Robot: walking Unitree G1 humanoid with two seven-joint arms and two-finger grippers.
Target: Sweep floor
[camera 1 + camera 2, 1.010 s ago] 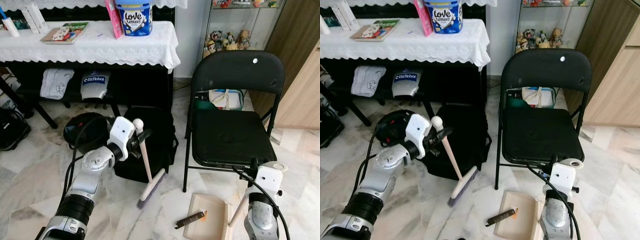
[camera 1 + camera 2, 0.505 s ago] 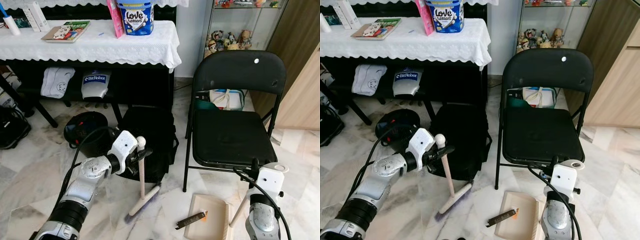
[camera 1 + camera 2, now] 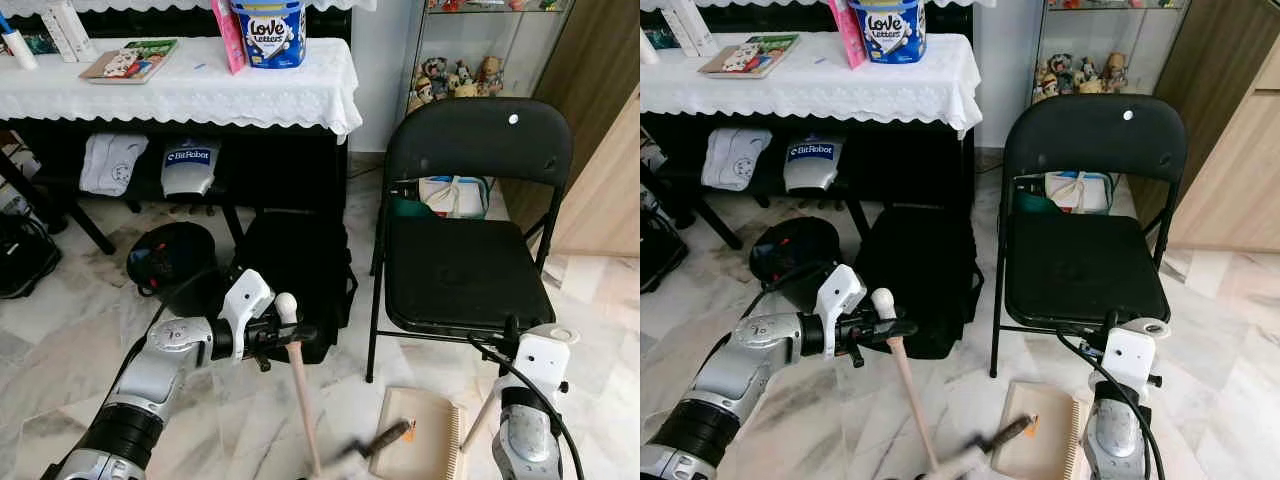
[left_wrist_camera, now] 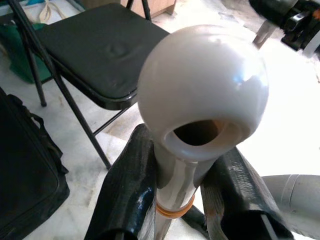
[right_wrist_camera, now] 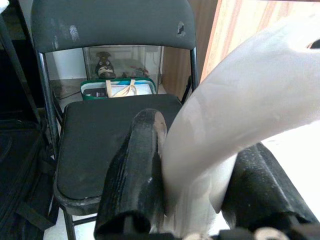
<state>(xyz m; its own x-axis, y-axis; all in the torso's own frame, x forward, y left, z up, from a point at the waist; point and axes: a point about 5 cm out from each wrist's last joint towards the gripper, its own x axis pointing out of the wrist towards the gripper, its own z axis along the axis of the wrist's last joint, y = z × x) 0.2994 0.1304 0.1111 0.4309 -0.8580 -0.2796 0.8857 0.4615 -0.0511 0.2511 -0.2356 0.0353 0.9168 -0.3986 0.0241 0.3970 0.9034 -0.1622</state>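
The left gripper is clamped on the broom just under its round white knob, one black finger on each side of the handle. The handle slants down to the marble floor, where the brush end is blurred, right beside a dark stick-like bit of litter at the edge of the dustpan. The dustpan lies flat on the floor in front of the black folding chair — the right gripper pinches its pale handle between both fingers, low by the chair's front leg. A black bag sits on the floor behind the broom, next to a table with a white lace cloth.
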